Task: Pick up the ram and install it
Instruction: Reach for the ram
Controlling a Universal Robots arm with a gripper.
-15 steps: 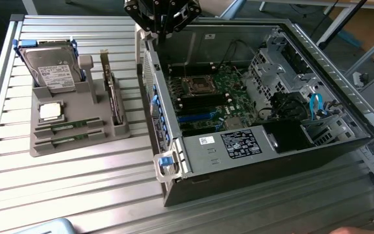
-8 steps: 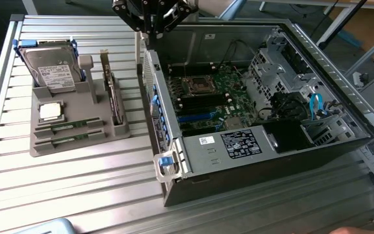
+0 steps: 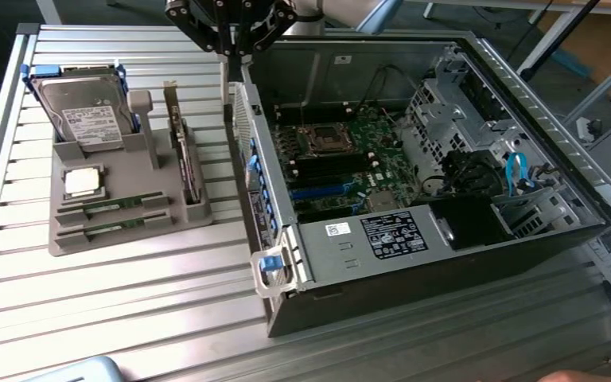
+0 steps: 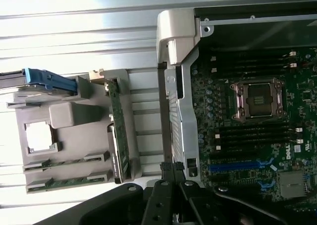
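Two ram sticks lie side by side in the front slots of the grey holder (image 3: 194,215): one ram stick (image 3: 111,208) and a second (image 3: 109,231) just in front of it. The wrist view has the same two, one (image 4: 67,162) beside the other (image 4: 67,182). My black gripper (image 3: 231,52) hangs high over the near wall of the open computer case (image 3: 284,263), between holder and motherboard. Its fingers (image 4: 168,169) are shut together with nothing between them. The motherboard's dark memory slots (image 4: 252,136) sit beside the processor socket (image 4: 257,100).
The holder also carries a hard drive (image 3: 85,115), a square silver processor (image 3: 82,181) and an upright expansion card (image 3: 184,151). The case stands on a slatted metal table (image 3: 114,302); cables and drive cages (image 3: 496,183) fill its far side.
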